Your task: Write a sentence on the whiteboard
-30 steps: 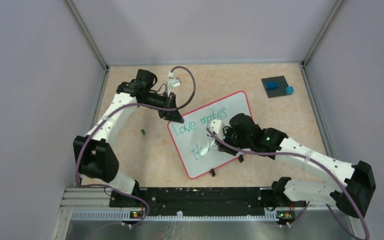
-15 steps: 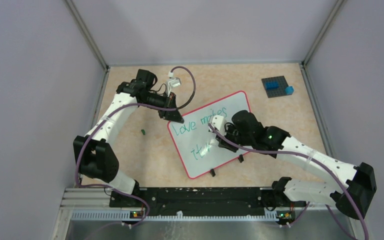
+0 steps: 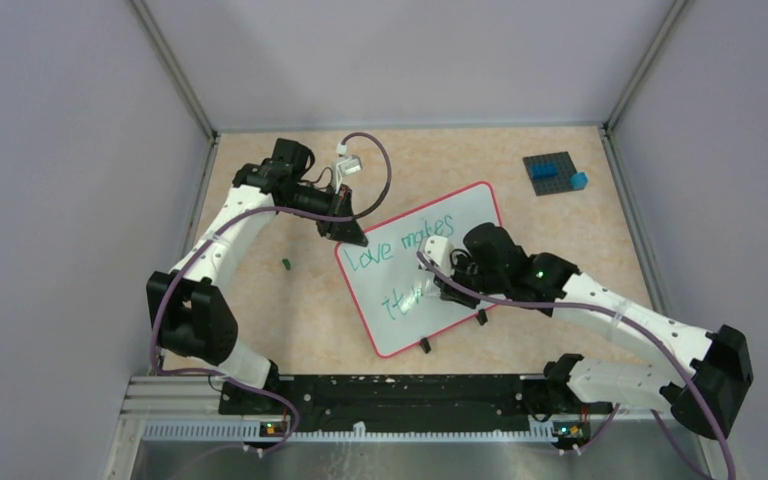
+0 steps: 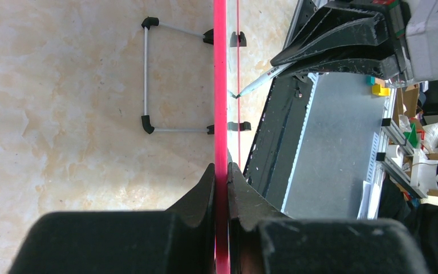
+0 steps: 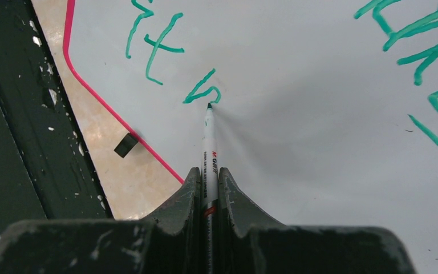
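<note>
The whiteboard (image 3: 460, 225), white with a red-pink frame, lies tilted at the table's middle and carries green writing "Love makes" and a few letters below. My left gripper (image 3: 352, 235) is shut on the board's far left corner; in the left wrist view the pink frame edge (image 4: 220, 85) runs between the jaws. My right gripper (image 3: 438, 283) is shut on a white marker (image 5: 209, 148). The marker's green tip touches the board (image 5: 319, 114) at the end of the lower line's last letter.
A dark studded plate (image 3: 550, 170) with blue bricks sits at the far right. A small green cap (image 3: 286, 264) lies on the table left of the board. The board's black clip feet (image 3: 425, 346) stick out at its near edge. Grey walls enclose the table.
My right gripper has shifted slightly to the right along the lower line, and more green strokes show there. The left arm and the board have not moved.
</note>
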